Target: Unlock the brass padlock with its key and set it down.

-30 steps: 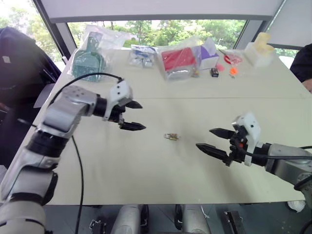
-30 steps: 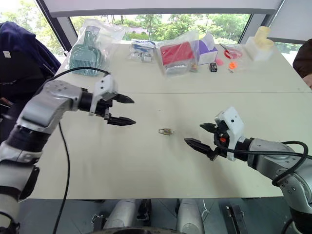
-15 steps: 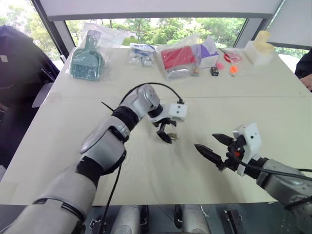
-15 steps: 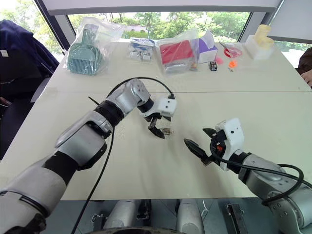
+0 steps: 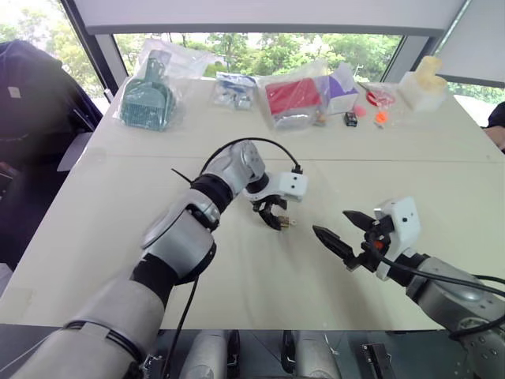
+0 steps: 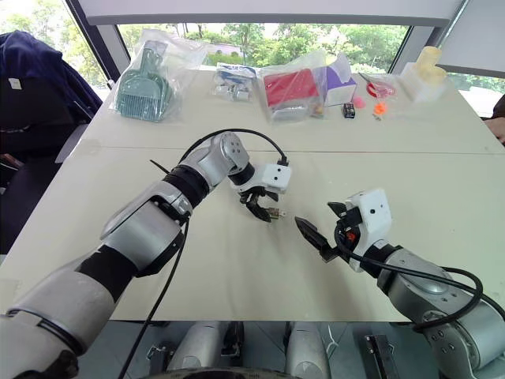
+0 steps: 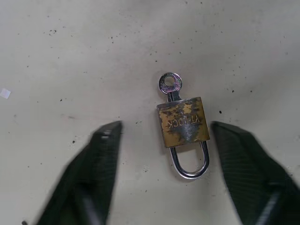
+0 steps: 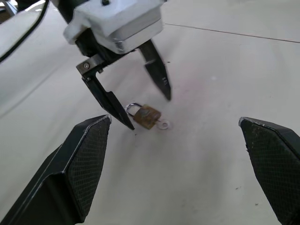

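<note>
One brass padlock (image 7: pixel 183 123) lies on the surface (image 5: pixel 118 237), with one key (image 7: pixel 169 86) in its body. Two grippers are over the surface: the left gripper (image 5: pixel 276 215) and the right gripper (image 5: pixel 341 230), each with two black fingers. At the far edge lie clear plastic bags: one with a green item (image 5: pixel 147 99), one with small items (image 5: pixel 234 88), one with a red box (image 5: pixel 293 98); a purple box (image 5: pixel 341 84) stands beside them. One small black box (image 5: pixel 349 118) sits there too.
</note>
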Controlling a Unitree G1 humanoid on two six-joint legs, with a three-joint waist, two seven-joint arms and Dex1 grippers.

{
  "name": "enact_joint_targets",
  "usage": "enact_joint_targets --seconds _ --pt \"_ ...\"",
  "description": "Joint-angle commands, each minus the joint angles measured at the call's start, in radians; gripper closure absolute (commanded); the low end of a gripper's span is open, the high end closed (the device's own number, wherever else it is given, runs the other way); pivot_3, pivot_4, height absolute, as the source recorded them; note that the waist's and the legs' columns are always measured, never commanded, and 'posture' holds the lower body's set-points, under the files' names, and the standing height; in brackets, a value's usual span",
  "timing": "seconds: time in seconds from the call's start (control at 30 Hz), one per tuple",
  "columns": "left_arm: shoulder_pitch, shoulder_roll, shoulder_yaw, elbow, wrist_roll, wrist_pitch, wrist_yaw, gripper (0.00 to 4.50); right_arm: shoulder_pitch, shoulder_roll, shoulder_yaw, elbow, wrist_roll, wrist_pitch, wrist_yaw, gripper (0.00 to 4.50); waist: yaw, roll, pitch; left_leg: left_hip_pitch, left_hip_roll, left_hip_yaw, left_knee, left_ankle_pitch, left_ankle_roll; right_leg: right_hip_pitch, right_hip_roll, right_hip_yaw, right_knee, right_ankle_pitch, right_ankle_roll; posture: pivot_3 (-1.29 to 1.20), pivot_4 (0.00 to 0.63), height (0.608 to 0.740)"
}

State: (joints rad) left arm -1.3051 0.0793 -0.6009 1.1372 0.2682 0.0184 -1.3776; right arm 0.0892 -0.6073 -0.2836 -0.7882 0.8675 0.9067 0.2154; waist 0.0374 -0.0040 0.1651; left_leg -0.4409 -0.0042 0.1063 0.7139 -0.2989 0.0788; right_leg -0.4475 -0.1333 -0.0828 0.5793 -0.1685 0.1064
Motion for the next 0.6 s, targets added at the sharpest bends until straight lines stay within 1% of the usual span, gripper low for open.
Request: enact_joint_targets --seconds 0.03,0.07,0.1,0.17,0.27,0.33,0.37,0.4,0.47,0.53,0.6 --pt "0.09 0.023 -0.03 -0.061 0.053 0.055 -0.026 3.11 -0.02 -0.006 0.005 0.001 -0.007 -0.022 0.015 0.0 0.0 0.001 0.0 0.0 0.0 0.0 0.0 0.0 0.0 0.0 0.0 0.0 0.0 0.0 0.0 0.0 0.15 0.735" --pt "0.113 0.031 -0.03 -0.1 0.053 0.08 -0.026 3.57 -0.023 -0.006 0.009 0.006 -0.01 -0.023 0.018 0.0 0.0 0.001 -0.001 0.0 0.0 -0.001 0.0 0.0 0.0 0.0 0.0 -0.001 0.0 0.0 0.0 0.0 0.15 0.735" --pt "0.142 0.041 -0.023 -0.169 0.042 0.126 -0.038 3.83 -0.025 -0.006 0.011 0.01 -0.008 -0.022 0.023 0.0 0.0 0.001 -0.001 0.0 0.0 -0.001 0.0 0.0 0.0 0.001 0.0 -0.001 0.0 0.0 0.0 0.0 0.15 0.735" --pt "0.19 0.063 -0.009 -0.304 0.023 0.208 -0.049 3.82 -0.029 -0.003 0.008 0.02 0.007 -0.013 0.028 0.0 -0.001 0.002 -0.002 0.001 0.0 -0.002 0.0 0.0 0.0 0.002 0.0 -0.001 0.0 0.0 0.0 0.0 0.15 0.735" --pt "0.248 0.097 0.027 -0.487 0.007 0.288 -0.017 3.82 -0.039 0.0 -0.016 0.043 0.039 0.001 0.028 0.0 -0.001 0.002 -0.002 0.001 0.0 -0.002 0.0 0.0 0.0 0.003 0.0 -0.002 0.0 0.0 0.0 0.0 0.15 0.735" --pt "0.281 0.125 0.096 -0.61 -0.036 0.266 0.028 3.82 -0.08 0.017 -0.069 0.096 0.12 0.007 0.014 0.0 -0.001 0.002 -0.002 0.001 0.0 -0.002 0.0 0.0 0.0 0.003 0.0 -0.002 0.0 0.0 0.0 0.0 0.15 0.735" --pt "0.298 0.141 0.135 -0.666 -0.06 0.221 0.058 3.82 -0.106 0.026 -0.099 0.125 0.174 0.007 0.006 0.0 -0.001 0.003 -0.002 0.001 0.0 -0.002 0.001 0.0 0.0 0.003 0.0 -0.002 0.0 0.0 0.0 0.0 0.15 0.735" --pt "0.314 0.153 0.17 -0.71 -0.086 0.164 0.086 3.82 -0.127 0.03 -0.126 0.15 0.227 0.008 0.0 0.0 -0.001 0.003 -0.001 0.001 0.0 -0.002 0.001 0.0 0.0 0.002 0.0 -0.002 0.0 0.0 0.0 0.0 0.15 0.735" --pt "0.334 0.179 0.214 -0.774 -0.106 0.132 0.138 3.82 -0.159 0.029 -0.158 0.187 0.323 0.02 -0.021 0.0 0.001 0.003 -0.001 0.0 0.0 -0.003 0.001 0.001 -0.001 0.001 -0.001 -0.001 0.001 0.0 0.0 0.0 0.15 0.735" --pt "0.365 0.204 0.265 -0.847 -0.155 0.057 0.162 3.82 -0.184 0.007 -0.156 0.22 0.365 0.049 -0.037 0.0 0.002 0.003 -0.001 0.0 0.0 -0.004 0.001 0.001 -0.002 0.001 -0.001 -0.002 0.001 0.0 0.0 0.0 0.15 0.735" --pt "0.396 0.231 0.308 -0.941 -0.182 0.055 0.197 3.82 -0.212 -0.006 -0.133 0.253 0.391 0.067 -0.036 0.0 0.001 0.004 -0.001 0.0 0.0 -0.004 0.001 0.001 -0.002 0.001 -0.001 -0.002 0.001 0.0 0.0 0.0 0.15 0.735"
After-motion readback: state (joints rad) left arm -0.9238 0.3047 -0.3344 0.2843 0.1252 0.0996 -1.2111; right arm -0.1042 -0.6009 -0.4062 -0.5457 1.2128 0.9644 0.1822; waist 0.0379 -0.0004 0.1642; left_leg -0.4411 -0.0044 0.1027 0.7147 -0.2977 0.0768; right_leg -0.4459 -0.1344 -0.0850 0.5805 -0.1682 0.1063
